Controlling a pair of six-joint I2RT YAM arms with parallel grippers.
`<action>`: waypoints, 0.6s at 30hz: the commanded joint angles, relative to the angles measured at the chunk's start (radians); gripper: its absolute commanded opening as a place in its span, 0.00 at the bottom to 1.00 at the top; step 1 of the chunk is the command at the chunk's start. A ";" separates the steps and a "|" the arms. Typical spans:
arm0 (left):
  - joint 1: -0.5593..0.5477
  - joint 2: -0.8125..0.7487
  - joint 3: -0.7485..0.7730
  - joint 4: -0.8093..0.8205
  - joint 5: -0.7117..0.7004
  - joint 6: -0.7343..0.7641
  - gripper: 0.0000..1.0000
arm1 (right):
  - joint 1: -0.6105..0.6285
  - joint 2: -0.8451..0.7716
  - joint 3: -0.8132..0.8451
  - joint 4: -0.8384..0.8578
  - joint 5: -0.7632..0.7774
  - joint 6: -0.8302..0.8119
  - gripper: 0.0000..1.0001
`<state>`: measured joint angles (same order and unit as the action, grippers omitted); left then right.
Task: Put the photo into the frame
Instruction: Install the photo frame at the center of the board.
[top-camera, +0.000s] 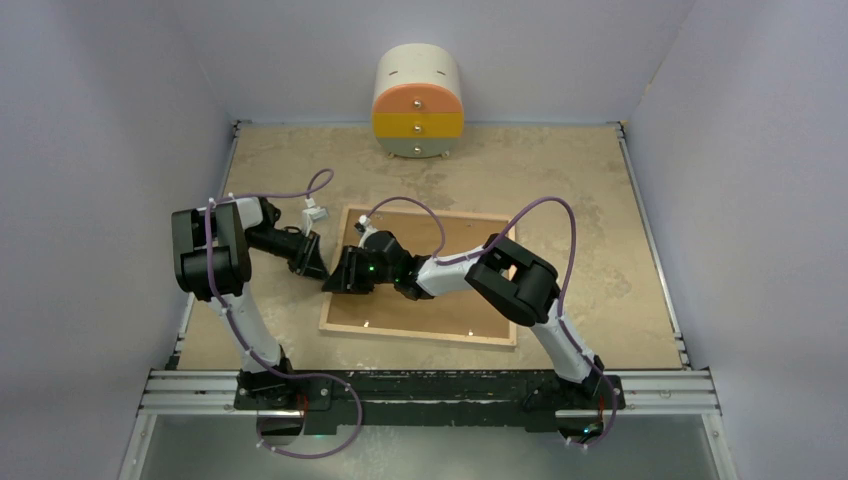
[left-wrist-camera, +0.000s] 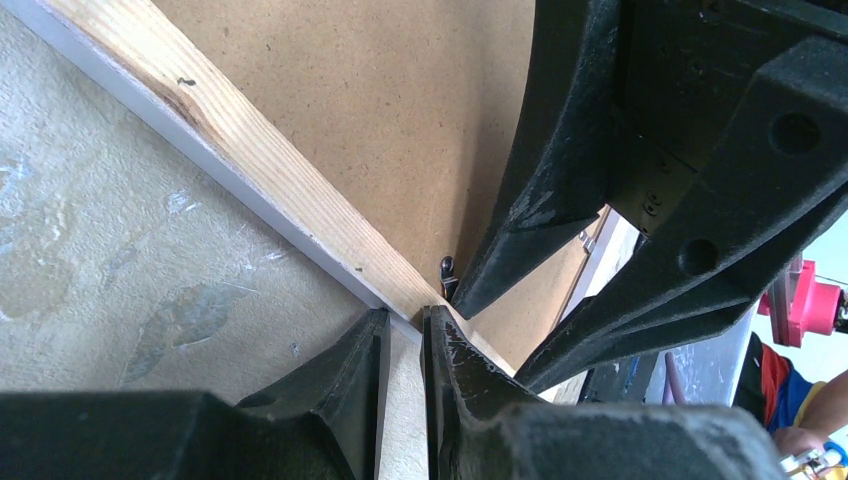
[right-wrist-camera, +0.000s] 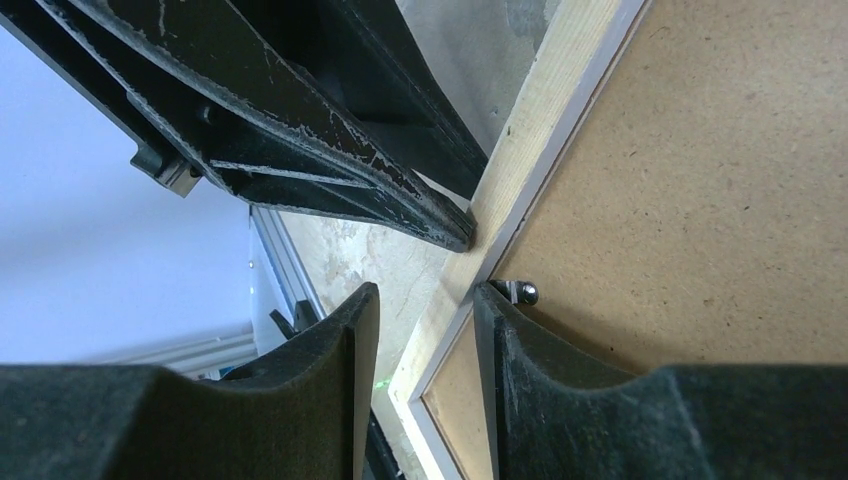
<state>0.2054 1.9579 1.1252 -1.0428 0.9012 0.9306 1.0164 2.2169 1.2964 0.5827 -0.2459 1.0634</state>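
The frame (top-camera: 420, 333) lies face down in the middle of the table, its light wood back rim up, with a plain brown backing board (top-camera: 455, 300) inside it. The photo is out of view. Both grippers meet at the frame's left rim. My left gripper (left-wrist-camera: 403, 318) has its tips closed on the wood rim (left-wrist-camera: 260, 160). My right gripper (right-wrist-camera: 425, 292) is open and straddles the rim (right-wrist-camera: 530, 130), one finger on the outside and one on the board beside a small metal clip (right-wrist-camera: 520, 292).
A round white cabinet with orange, yellow and grey-green drawers (top-camera: 418, 103) stands at the back wall. Metal rails (top-camera: 440, 385) run along the near edge and the table sides. The right arm's cable loops over the frame's left half.
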 joint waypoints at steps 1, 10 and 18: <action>-0.008 -0.006 -0.030 0.083 -0.058 0.071 0.20 | -0.011 0.039 0.022 -0.038 0.102 -0.019 0.43; -0.006 -0.002 -0.033 0.077 -0.065 0.090 0.19 | -0.012 0.006 0.017 -0.041 0.061 -0.058 0.42; -0.006 -0.006 -0.030 0.075 -0.076 0.093 0.19 | -0.011 -0.085 -0.108 -0.032 0.008 -0.081 0.45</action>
<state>0.2058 1.9526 1.1198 -1.0409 0.9012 0.9535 1.0126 2.1696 1.2335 0.5880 -0.2550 1.0271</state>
